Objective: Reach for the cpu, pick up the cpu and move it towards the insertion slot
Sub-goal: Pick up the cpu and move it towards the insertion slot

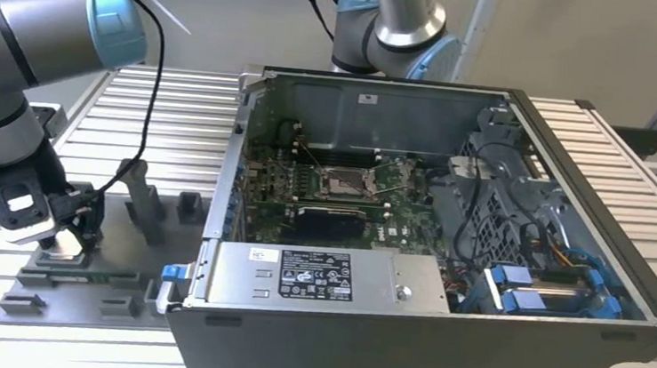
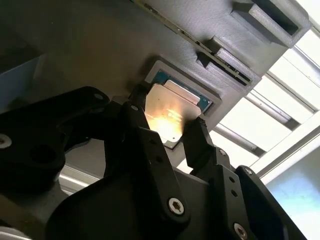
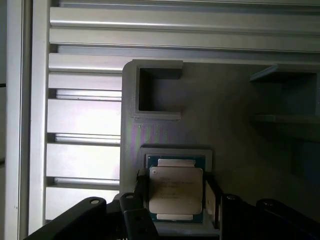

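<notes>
We are holding the gripper (image 1: 62,241) low over the grey tray (image 1: 132,252) at the exterior view's left, because the cpu (image 3: 176,192) is sitting there in its square nest. In both wrist views the jaws are pressing against two opposite edges of the cpu, so we are judging it clamped though not yet lifted clear. The slot (image 1: 345,181) is waiting well apart, on the green board (image 1: 268,197) inside the open case (image 1: 409,352). Tray and case are resting on a table (image 1: 168,108) of pale metal slats, a plain wall standing behind.
</notes>
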`<state>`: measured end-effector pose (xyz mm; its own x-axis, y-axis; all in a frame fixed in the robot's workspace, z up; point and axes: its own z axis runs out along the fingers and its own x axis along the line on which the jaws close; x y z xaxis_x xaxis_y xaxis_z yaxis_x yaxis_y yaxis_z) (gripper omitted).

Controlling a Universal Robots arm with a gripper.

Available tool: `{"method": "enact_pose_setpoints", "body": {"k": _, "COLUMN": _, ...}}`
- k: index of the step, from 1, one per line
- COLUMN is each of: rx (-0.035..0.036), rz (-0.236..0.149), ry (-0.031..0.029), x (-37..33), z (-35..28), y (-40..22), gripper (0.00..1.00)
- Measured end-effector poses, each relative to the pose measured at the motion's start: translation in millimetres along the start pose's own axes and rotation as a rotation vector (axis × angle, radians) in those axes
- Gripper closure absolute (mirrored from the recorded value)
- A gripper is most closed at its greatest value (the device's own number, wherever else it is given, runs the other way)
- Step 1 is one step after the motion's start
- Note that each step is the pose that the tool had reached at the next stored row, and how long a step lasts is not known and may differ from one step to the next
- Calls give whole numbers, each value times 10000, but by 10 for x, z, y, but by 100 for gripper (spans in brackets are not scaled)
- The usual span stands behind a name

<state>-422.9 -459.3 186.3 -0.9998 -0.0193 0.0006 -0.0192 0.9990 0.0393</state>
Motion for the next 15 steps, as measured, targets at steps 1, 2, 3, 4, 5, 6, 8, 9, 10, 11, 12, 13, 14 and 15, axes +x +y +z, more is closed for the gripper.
{"method": "enact_pose_setpoints", "body": {"k": 1, "rx": 0, "rz": 0, "ry": 0, "x": 0, "z": 0, "y": 0, "gripper": 100}}
{"method": "enact_pose_setpoints", "body": {"k": 2, "rx": -3, "rz": 0, "ry": -3, "x": 0, "z": -2, "y": 0, "gripper": 100}}
{"method": "enact_pose_setpoints", "body": {"k": 3, "rx": -3, "rz": -1, "ry": -6, "x": -1, "z": -16, "y": 1, "gripper": 100}}
{"method": "enact_pose_setpoints", "body": {"k": 4, "rx": -2, "rz": 0, "ry": -2, "x": 0, "z": -44, "y": 2, "gripper": 100}}
{"method": "enact_pose_setpoints", "body": {"k": 5, "rx": -1, "rz": 0, "ry": 0, "x": 0, "z": -82, "y": 3, "gripper": 100}}
{"method": "enact_pose_setpoints", "body": {"k": 6, "rx": -1, "rz": 0, "ry": -2, "x": 0, "z": -131, "y": 5, "gripper": 100}}
{"method": "enact_pose_setpoints", "body": {"k": 8, "rx": -1, "rz": 1, "ry": -1, "x": 0, "z": -219, "y": 9, "gripper": 100}}
{"method": "enact_pose_setpoints", "body": {"k": 9, "rx": 0, "rz": 2, "ry": 0, "x": 0, "z": -265, "y": 11, "gripper": 100}}
{"method": "enact_pose_setpoints", "body": {"k": 10, "rx": 0, "rz": 2, "ry": 0, "x": 0, "z": -311, "y": 12, "gripper": 100}}
{"method": "enact_pose_setpoints", "body": {"k": 11, "rx": 0, "rz": 2, "ry": 1, "x": 0, "z": -357, "y": 14, "gripper": 100}}
{"method": "enact_pose_setpoints", "body": {"k": 12, "rx": -1, "rz": 2, "ry": -1, "x": 0, "z": -402, "y": 16, "gripper": 100}}
{"method": "enact_pose_setpoints", "body": {"k": 13, "rx": 0, "rz": 2, "ry": 0, "x": 0, "z": -448, "y": 18, "gripper": 100}}
{"method": "enact_pose_setpoints", "body": {"k": 14, "rx": 0, "rz": 2, "ry": 0, "x": 0, "z": -492, "y": 19, "gripper": 100}}
{"method": "enact_pose_setpoints", "body": {"k": 15, "rx": -1, "rz": 2, "ry": -1, "x": 0, "z": -537, "y": 21, "gripper": 100}}
